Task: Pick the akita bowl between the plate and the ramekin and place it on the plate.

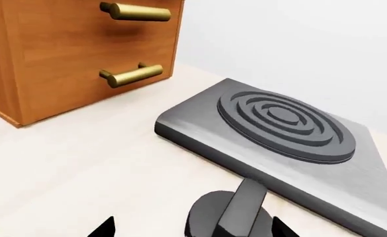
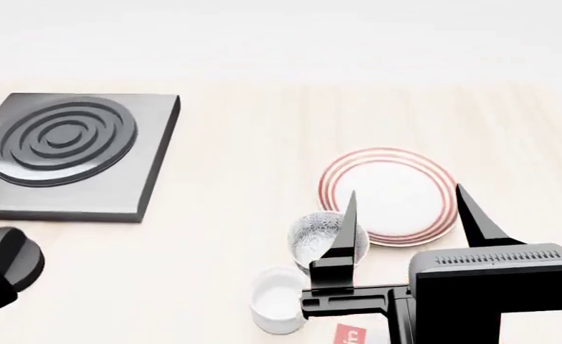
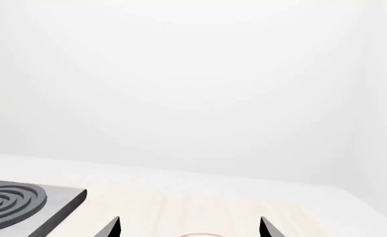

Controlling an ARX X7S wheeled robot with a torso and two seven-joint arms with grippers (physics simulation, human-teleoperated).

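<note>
Akita bowl (image 2: pixel 312 239): speckled little bowl on the worktop (image 2: pixel 224 158), touching the near-left edge of the plate, partly hidden behind one finger of the right claw in the head view. Upright, pale inside.

Going left to right from here, everything placed against the plate:

Left claw (image 1: pixel 192 228): way off to the left of the plate, at the low-left corner of the head view. In the left wrist view two dark fingertips show at the frame edge, spread apart with a dark round knob in view between them, so it looks released.

Burner slab (image 2: pixel 71 154): flat dark grey square with raised concentric rings, far left of the plate and a bit further back, lying flat on the worktop.

Wooden drawer unit (image 1: pixel 68 54): only in the left wrist view, just beside the burner slab, two brass handles on its front.

Ramekin (image 2: pixel 279 310): plain white cup, nearer the robot than the plate and off to its left, just beside the akita bowl on the near side. The bowl sits between it and the plate.

Plate (image 2: pixel 386 195): white with thin red rings, flat on the worktop, nothing resting on it.

Right claw (image 2: pixel 407 215): hanging above the near part of the plate, fingers wide apart and not gripping anything. Left finger is over the akita bowl, right finger by the plate's right edge.

Red label thing (image 2: pixel 350 335): a bit of red peeking out under the right arm, too hidden to tell what it is.
</note>
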